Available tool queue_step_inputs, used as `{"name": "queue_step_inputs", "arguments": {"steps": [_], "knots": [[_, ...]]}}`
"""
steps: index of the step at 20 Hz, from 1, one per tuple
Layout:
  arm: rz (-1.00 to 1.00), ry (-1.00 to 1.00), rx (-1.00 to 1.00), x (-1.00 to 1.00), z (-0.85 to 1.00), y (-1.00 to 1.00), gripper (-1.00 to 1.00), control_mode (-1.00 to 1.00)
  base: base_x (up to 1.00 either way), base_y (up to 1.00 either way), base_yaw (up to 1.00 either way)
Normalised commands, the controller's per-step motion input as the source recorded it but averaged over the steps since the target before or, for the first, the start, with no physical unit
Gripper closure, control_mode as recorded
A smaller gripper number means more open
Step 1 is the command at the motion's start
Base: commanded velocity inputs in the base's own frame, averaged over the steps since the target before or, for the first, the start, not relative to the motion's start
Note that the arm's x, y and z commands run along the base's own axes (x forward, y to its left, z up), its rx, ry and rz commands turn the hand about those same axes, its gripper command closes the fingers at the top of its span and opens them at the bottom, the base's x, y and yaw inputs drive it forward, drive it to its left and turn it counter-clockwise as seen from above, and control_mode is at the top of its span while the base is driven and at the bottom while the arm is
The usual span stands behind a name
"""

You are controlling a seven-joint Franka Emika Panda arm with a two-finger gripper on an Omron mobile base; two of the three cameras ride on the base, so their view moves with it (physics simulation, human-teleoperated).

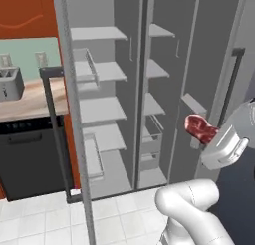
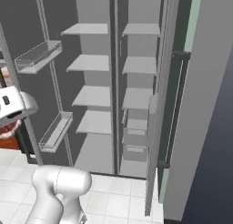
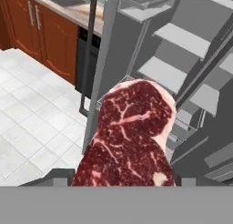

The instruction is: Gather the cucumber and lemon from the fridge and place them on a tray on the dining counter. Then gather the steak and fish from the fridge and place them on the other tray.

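Note:
A raw red steak (image 1: 199,128) marbled with white fat hangs in the air in front of the open fridge (image 1: 124,114), level with its lower shelves. My gripper (image 1: 208,137) is shut on the steak, reaching in from the right. In the hand view the steak (image 3: 132,136) stands upright between my jaws and hides most of what lies behind it. An edge of the steak (image 2: 8,130) peeks out under my hand at the left border of the right base view. The fridge shelves (image 2: 95,95) I can see are bare. The cucumber, lemon, fish and trays are out of view.
Both fridge doors stand open: the left door (image 1: 74,139) with its bins juts toward me, the right door (image 2: 157,104) is edge-on. A toaster (image 1: 10,82) sits on the counter over a black appliance (image 1: 30,159). Wood cabinets (image 3: 41,32) and white tile floor (image 3: 32,127) lie below.

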Motion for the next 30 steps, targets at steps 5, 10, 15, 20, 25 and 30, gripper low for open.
{"name": "queue_step_inputs", "arguments": {"steps": [5, 10, 15, 20, 25, 30], "knots": [[0.00, 0.00, 0.00, 0.00, 0.00, 0.00, 1.00, 1.00, -0.69, 0.88, 0.03], [0.00, 0.00, 0.00, 0.00, 0.00, 0.00, 1.00, 1.00, -0.51, 1.00, 0.05], [0.00, 0.00, 0.00, 0.00, 0.00, 0.00, 1.00, 1.00, -0.20, 1.00, 0.16], [0.00, 0.00, 0.00, 0.00, 0.00, 0.00, 1.00, 1.00, 0.00, 0.87, 0.32], [0.00, 0.00, 0.00, 0.00, 0.00, 0.00, 1.00, 1.00, 0.00, 0.59, 0.45], [0.00, 0.00, 0.00, 0.00, 0.00, 0.00, 1.00, 1.00, 0.00, 0.43, 0.50]]}}
